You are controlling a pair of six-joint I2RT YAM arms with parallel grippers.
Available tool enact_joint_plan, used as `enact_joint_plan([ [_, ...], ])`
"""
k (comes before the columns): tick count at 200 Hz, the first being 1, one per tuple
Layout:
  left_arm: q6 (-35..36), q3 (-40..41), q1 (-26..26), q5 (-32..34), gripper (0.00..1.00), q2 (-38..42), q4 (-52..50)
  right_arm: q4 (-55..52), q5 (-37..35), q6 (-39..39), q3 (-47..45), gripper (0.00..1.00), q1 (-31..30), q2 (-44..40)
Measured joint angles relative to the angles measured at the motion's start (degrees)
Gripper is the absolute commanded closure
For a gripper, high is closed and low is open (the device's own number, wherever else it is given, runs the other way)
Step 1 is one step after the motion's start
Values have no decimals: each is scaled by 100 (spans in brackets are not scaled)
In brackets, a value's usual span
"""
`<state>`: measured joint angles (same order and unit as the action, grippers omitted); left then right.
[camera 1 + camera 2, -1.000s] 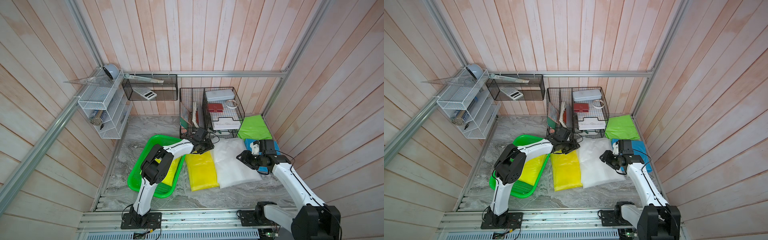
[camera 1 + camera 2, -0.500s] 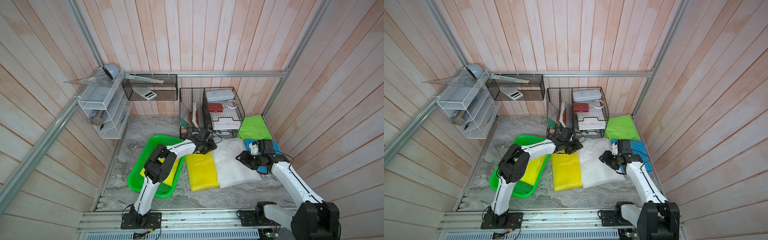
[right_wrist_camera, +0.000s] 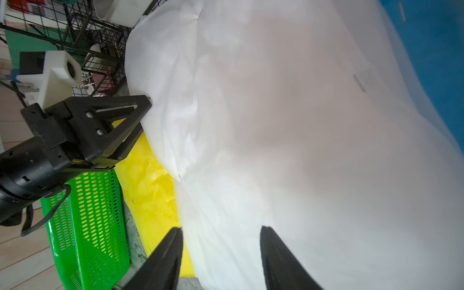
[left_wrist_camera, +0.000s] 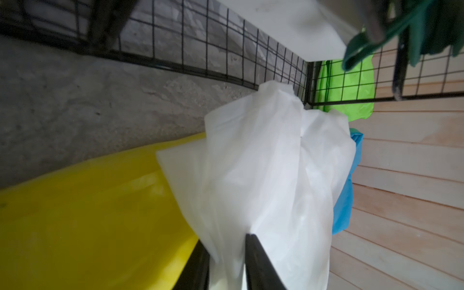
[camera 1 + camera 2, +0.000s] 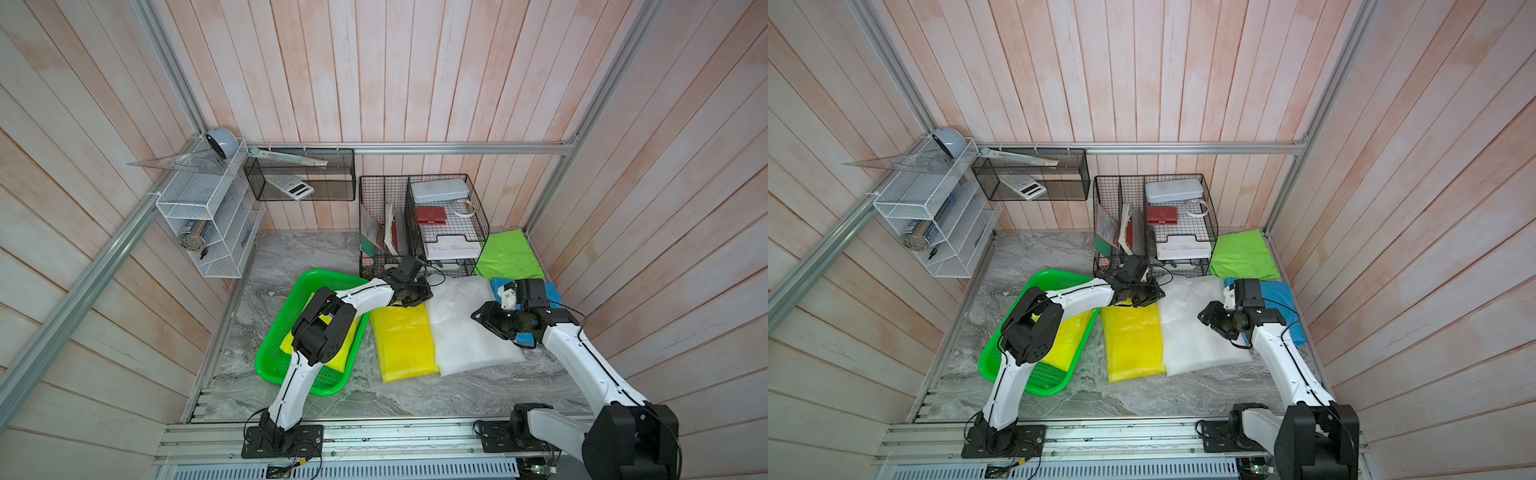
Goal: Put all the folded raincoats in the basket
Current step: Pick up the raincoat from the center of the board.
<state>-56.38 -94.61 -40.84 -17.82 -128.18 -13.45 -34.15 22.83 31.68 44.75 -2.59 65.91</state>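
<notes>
A white folded raincoat [image 5: 465, 328] lies on the marble table, right of a yellow folded raincoat [image 5: 403, 340]. My left gripper [image 4: 224, 239] is shut on the white raincoat's [image 4: 263, 175] far left corner, and the plastic bunches up between its fingers. In both top views the left gripper [image 5: 422, 297] [image 5: 1152, 297] sits at that corner, just in front of the wire rack. My right gripper [image 3: 221, 228] hangs open over the white raincoat's [image 3: 301, 125] right side. The green basket [image 5: 266, 357] stands at the left and holds another yellow raincoat [image 5: 1067, 332].
A black wire rack [image 5: 419, 224] with books and trays stands right behind the left gripper. A lime-green raincoat [image 5: 509, 255] and a blue raincoat [image 5: 548, 291] lie by the right wall. A white mesh shelf [image 5: 208, 216] hangs on the left wall.
The left gripper has reached a little further right and closed on the white raincoat's corner. The right arm has hardly moved.
</notes>
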Motion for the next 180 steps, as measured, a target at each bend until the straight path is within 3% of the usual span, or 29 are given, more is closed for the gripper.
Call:
enact_joint_plan([
  [36,-24,0,-4,-39,100,-2,42,13,2,0,0,44,0,0],
  [102,131,114,2,74,100,157,-179,17,17,0,0,44,0,0],
  [180,614,975,319,621,100,1353,-1115,35,221,-2,-15,44,-101,0],
])
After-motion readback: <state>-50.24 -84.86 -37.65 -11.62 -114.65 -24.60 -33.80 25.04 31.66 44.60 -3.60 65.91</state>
